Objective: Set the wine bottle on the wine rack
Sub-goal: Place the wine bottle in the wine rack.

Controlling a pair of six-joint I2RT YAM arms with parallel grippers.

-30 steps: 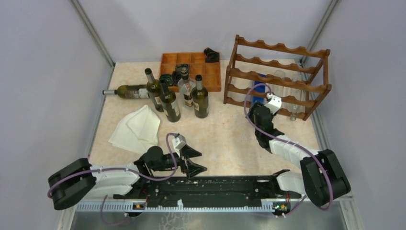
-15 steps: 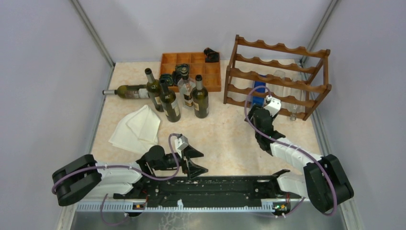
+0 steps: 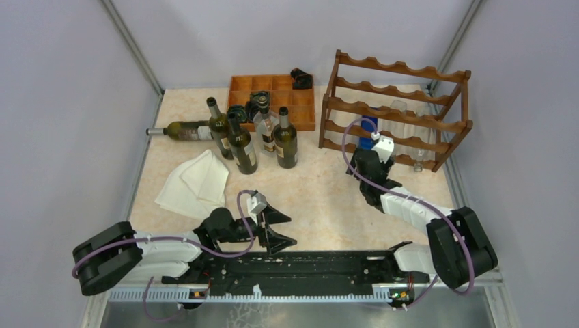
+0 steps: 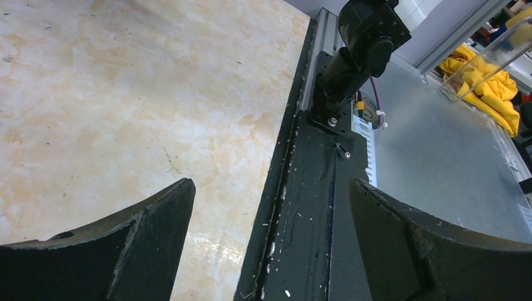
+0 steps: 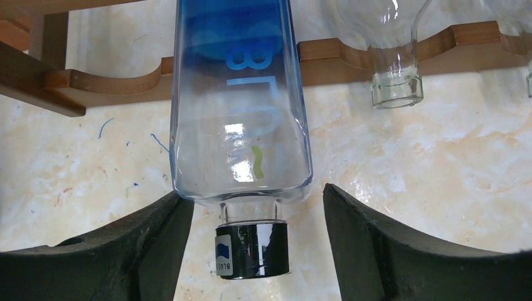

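**A:** Where's the blue wine bottle?

**B:** Lying in the wine rack's bottom tier, two o'clock. The right hand, fingers apart, flanks its capped neck; the left hand gapes wide, six o'clock.

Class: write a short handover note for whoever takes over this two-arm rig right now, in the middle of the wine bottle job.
Left tool: open, empty.
Right tool: open, jaws either side of the cap of the blue bottle.
The bottle lies on a low tier of the wine rack, neck outward.
Done: bottle in the rack.
Left: close the right gripper on the bottle's neck.
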